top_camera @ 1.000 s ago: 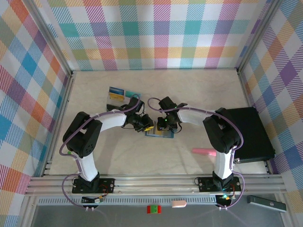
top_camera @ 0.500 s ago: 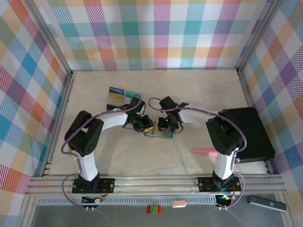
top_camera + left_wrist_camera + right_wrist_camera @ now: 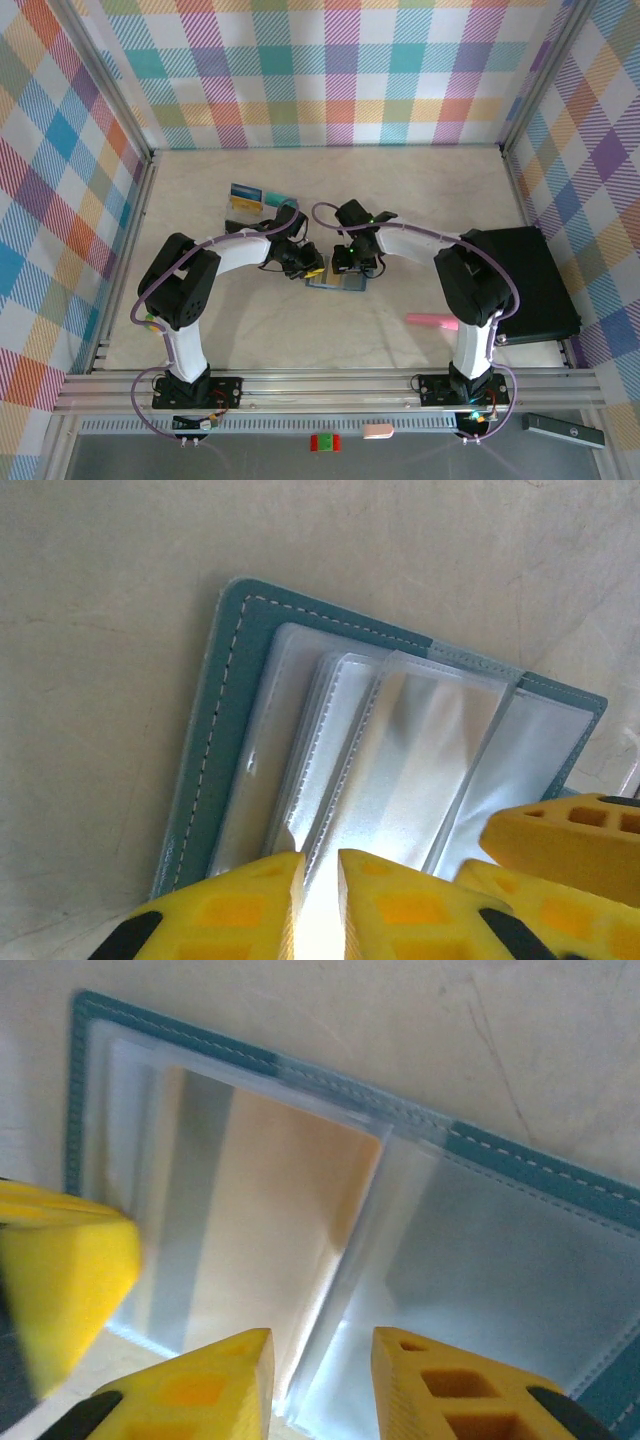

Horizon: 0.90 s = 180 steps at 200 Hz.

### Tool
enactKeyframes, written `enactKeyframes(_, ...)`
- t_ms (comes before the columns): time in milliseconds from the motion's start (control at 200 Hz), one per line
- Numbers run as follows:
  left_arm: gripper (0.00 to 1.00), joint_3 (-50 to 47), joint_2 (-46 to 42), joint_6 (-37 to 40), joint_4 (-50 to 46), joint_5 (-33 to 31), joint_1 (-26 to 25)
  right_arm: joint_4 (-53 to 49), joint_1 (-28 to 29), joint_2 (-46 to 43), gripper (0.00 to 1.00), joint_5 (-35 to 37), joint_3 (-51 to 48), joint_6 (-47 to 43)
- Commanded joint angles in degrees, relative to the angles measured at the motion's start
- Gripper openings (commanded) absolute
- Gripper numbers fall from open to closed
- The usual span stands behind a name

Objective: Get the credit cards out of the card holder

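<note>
Fingers of left gripper: almost together, over a clear sleeve. Right gripper: jaws apart, astride a sleeve fold, gripping nothing. Card: pale orange, sleeved, just ahead of right gripper, long axis running away, leaning right. Card holder: teal, open flat beneath both, long axis crosswise, stitched edge farthest.

We log the card holder lying open on the table, mid-field. The left gripper sits at its left edge, the right gripper over its middle. Loose credit cards lie behind it to the left; a box stands far right.
</note>
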Motion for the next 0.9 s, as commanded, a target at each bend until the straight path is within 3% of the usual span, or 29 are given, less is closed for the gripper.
enactKeyframes(0,0.18,-0.5,2.6,0.5,-4.3,-1.9,-0.6,-2.7,0.0,1.9,0.30,0.7,1.7,-0.8)
enactKeyframes(255,0.22,1.2,1.2,0.2,-5.4,-1.5,-0.8,-2.7,0.0,4.6,0.22,3.5,0.3,-0.7)
enactKeyframes(550,0.26,2.5,1.1,2.3,-7.3,-1.3,-0.9,-1.3,-0.1,6.4,0.22,3.0,-0.2,-0.2)
enactKeyframes(895,0.20,2.4,3.1,2.3,-6.7,-0.4,-1.1,1.6,-0.1,-0.6,0.26,-0.3,-1.0,-0.5)
